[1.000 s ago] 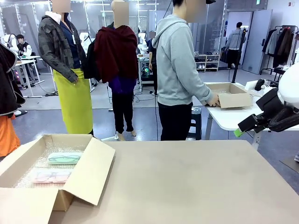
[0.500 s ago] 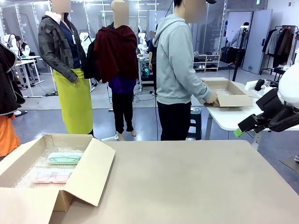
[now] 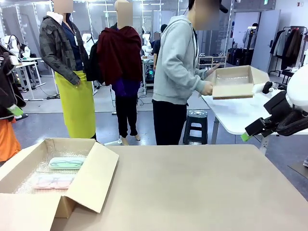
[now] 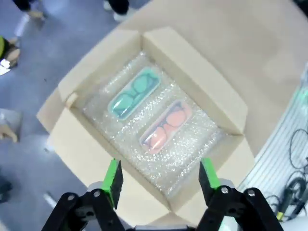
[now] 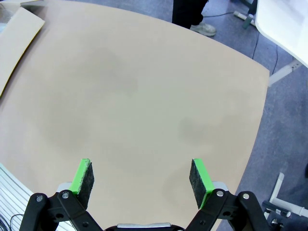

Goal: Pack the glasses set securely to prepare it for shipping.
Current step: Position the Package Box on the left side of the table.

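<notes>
Left gripper is hanging over the box, jaws spread wide, holding nothing. Right gripper is hovering over bare table, jaws fully apart, also holding nothing; in the front view it's sitting at the right edge.

Nearest in the left wrist view: the two green pads at frame bottom. Just past them the box's near flap, then the bubble wrap lining the floor. Both cases are lying flat on it, side by side, parallel, a narrow strip of wrap between them: pink case centre frame, mint case up-left of it. In the front view the box is sitting lower left with flaps open, mint case behind pink.

My read: set is already in, box not yet closed. Closing flaps is probably what's left, maybe top padding first.

Doing it well:
- push flaps from the outer edge, not the crease
- go short flaps first, long ones over
- keep the pads off the cases so they're not sliding on the wrap
- brace the box with the other arm; it's light and likely skidding

Far side: a person is lifting a second box off the white table, upper right. I'm not counting on a handover.
</notes>
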Controlling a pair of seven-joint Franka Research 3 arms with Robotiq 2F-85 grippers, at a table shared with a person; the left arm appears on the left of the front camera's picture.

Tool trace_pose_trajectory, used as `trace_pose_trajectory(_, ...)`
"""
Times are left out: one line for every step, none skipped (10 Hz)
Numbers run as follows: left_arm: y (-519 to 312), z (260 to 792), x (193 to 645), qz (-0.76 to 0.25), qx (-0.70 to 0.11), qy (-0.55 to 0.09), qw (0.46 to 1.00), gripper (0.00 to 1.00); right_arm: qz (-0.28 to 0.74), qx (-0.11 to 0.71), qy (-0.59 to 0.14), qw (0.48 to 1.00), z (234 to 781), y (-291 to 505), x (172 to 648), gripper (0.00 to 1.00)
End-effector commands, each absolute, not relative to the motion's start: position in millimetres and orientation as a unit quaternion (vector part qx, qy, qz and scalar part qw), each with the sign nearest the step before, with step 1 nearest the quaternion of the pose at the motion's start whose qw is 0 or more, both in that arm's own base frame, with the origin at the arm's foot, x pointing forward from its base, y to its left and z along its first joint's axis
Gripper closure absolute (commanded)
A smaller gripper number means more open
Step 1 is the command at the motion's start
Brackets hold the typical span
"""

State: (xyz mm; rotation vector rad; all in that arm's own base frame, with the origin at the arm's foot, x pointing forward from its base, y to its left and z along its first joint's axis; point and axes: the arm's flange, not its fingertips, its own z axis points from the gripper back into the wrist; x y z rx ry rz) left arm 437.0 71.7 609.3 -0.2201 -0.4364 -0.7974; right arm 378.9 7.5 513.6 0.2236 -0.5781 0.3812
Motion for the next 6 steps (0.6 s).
trace_pose_trajectory(46,593,408,-0.415,-0.047,-0.230,0.879,0.19,0.184,0.107,-0.288,0.934,513,9,379,0.00)
trace_pose_trajectory(30,593,398,-0.433,-0.049,-0.233,0.869,0.19,0.184,0.107,-0.288,0.934,513,9,379,0.00)
trace_pose_trajectory(20,590,392,-0.436,-0.036,-0.249,0.864,0.19,0.184,0.107,-0.288,0.934,513,9,379,0.00)
trace_pose_trajectory(15,584,386,-0.448,-0.025,-0.242,0.860,0.19,0.184,0.107,-0.288,0.934,513,9,379,0.00)
trace_pose_trajectory(12,580,384,-0.451,-0.030,-0.239,0.859,0.19,0.184,0.107,-0.288,0.934,513,9,379,0.00)
trace_pose_trajectory(11,577,382,-0.451,-0.034,-0.234,0.861,0.19,0.184,0.107,-0.288,0.934,513,9,379,0.00)
